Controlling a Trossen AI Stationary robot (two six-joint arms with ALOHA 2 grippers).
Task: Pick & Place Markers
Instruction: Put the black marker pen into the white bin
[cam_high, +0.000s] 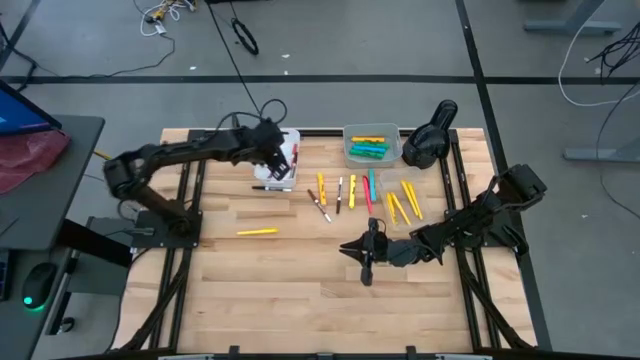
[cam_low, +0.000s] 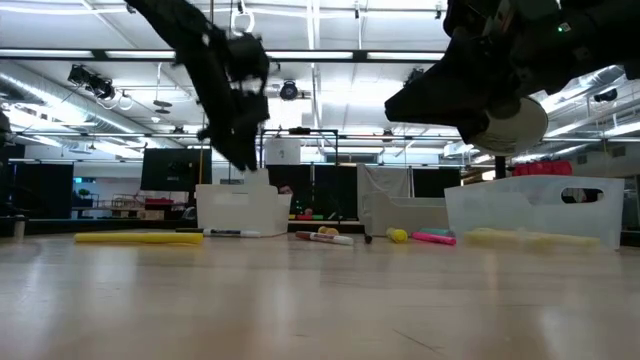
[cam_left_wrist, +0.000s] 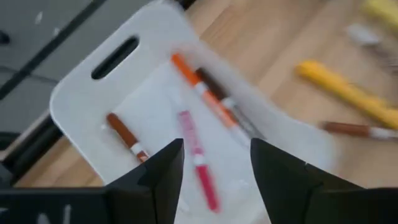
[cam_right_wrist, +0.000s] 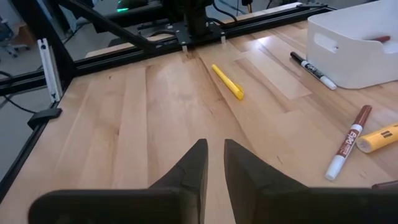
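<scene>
A pale wooden table (cam_high: 300, 270) in a black frame stands on a grey floor strewn with cables; behind it the room is a wide hall with ceiling lights and monitors. The left hand (cam_left_wrist: 214, 165) hangs over a white bin (cam_left_wrist: 81, 99) at the table's far side, its fingers parted and holding nothing. Directly below it in the bin lie four markers: a pink one (cam_left_wrist: 198, 158), an orange one (cam_left_wrist: 199, 90), a brown one (cam_left_wrist: 124, 134) and a dark one beside the orange. The right hand (cam_right_wrist: 214, 165) hovers low over bare wood nearer the front, fingers almost together and empty. Ahead of it lie a lone yellow marker (cam_right_wrist: 227, 81), a black one (cam_right_wrist: 313, 70) against the bin and a brown one (cam_right_wrist: 348, 142). More markers (cam_high: 365, 192) lie loose between the two hands, others in a grey bin (cam_high: 372, 146).
</scene>
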